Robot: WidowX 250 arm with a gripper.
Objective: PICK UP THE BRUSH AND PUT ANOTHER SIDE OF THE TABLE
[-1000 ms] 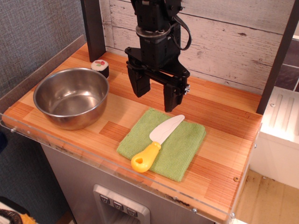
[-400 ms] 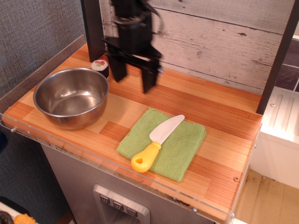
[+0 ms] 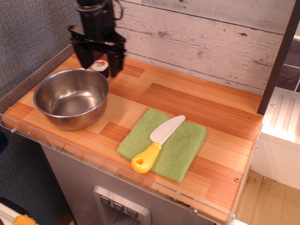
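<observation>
The brush point(image 3: 101, 66) is a small black cylinder with a white top and red and green centre. It stands at the back left of the wooden table point(image 3: 220, 117), just behind the steel bowl. My gripper point(image 3: 100, 63) is open and hangs over the brush, one black finger on each side of it. I cannot tell whether the fingers touch it. Part of the brush is hidden behind the right finger.
A steel bowl point(image 3: 71, 97) stands at the left front. A green cloth point(image 3: 180, 147) lies in the front middle with a yellow-handled white toy knife point(image 3: 157, 142) on it. A whitewashed plank wall point(image 3: 211, 42) runs behind.
My gripper has moved left along the back of the table, from above the cloth to over the brush. Nothing else on the table has moved.
</observation>
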